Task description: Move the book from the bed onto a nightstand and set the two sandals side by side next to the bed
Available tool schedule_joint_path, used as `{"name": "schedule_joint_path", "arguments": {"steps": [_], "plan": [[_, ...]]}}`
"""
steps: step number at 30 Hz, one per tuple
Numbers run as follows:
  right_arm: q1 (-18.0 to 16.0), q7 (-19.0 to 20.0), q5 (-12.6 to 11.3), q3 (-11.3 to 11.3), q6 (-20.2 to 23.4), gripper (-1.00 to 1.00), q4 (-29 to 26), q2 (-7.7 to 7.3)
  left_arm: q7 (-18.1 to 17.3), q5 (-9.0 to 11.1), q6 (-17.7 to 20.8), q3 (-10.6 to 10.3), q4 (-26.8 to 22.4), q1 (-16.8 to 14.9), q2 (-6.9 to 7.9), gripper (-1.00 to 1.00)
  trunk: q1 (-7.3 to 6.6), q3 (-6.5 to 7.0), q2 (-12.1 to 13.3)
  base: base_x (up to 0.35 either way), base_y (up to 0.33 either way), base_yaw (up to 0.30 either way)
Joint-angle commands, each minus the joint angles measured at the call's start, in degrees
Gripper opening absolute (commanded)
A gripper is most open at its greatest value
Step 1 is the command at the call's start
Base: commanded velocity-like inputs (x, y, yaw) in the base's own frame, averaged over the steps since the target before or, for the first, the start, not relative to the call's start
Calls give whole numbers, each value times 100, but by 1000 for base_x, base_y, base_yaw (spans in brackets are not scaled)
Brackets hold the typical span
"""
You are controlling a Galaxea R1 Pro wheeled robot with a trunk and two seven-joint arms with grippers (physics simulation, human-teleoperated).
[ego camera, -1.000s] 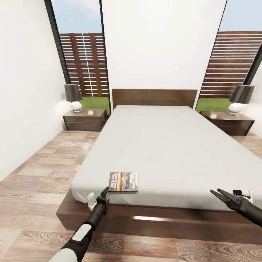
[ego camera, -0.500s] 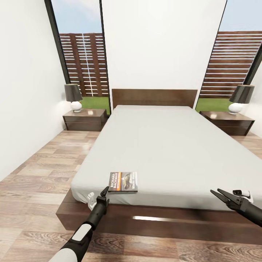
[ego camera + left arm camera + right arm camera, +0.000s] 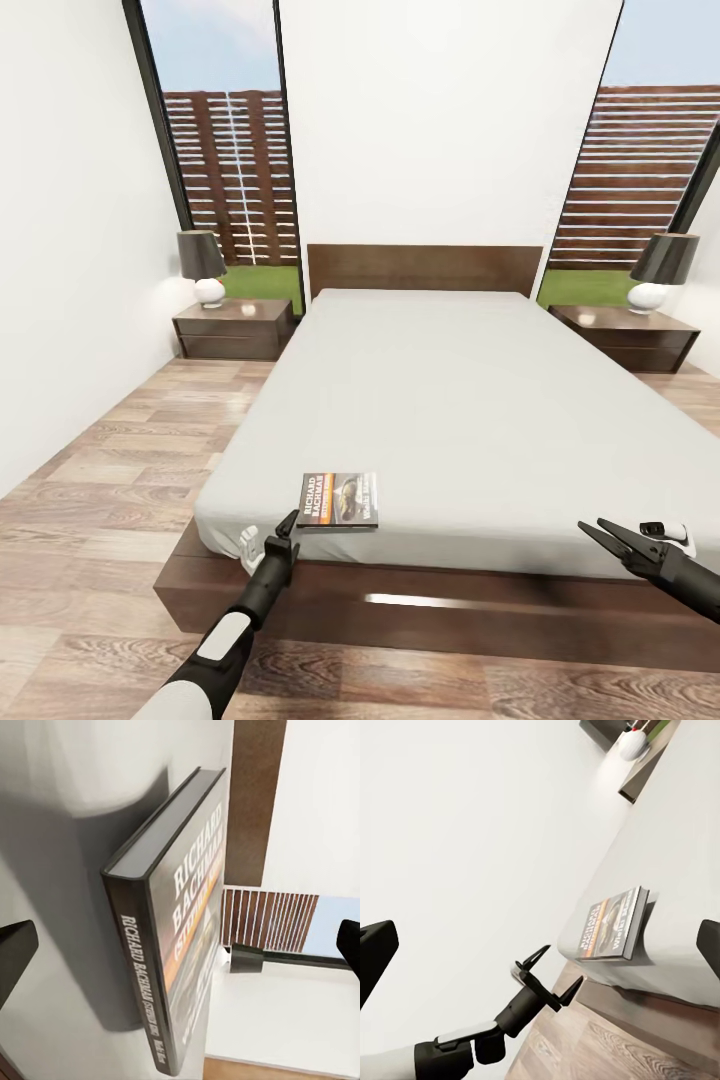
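The left gripper, fingers spread and empty, stays just short of the one book at the foot edge of the bed. Nothing has moved; the grasp has not begun. The right gripper hangs parted, empty. Two nightstands, two lamps.

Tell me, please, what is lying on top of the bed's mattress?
The book lies flat near the foot edge of the bed; whatever its cover hides underneath cannot be seen.
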Motion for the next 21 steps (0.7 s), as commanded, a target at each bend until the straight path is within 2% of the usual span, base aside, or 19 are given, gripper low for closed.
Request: {"name": "schedule_joint_path", "arguments": {"steps": [1,10,21], "plan": [[-3,9,-24,4,60,100,0,-2,-17,49,60,2,-5,-3,-3,100,-1,-5,-2,0,0,0],[-3,6,-24,8,60,100,-4,-2,-16,45,60,-171,-27,-3,4,100,-1,-5,-2,0,0,0],[-3,6,-24,13,60,100,-7,-2,-14,45,55,-207,-27,-3,5,100,-1,-5,-2,0,0,0]]}}
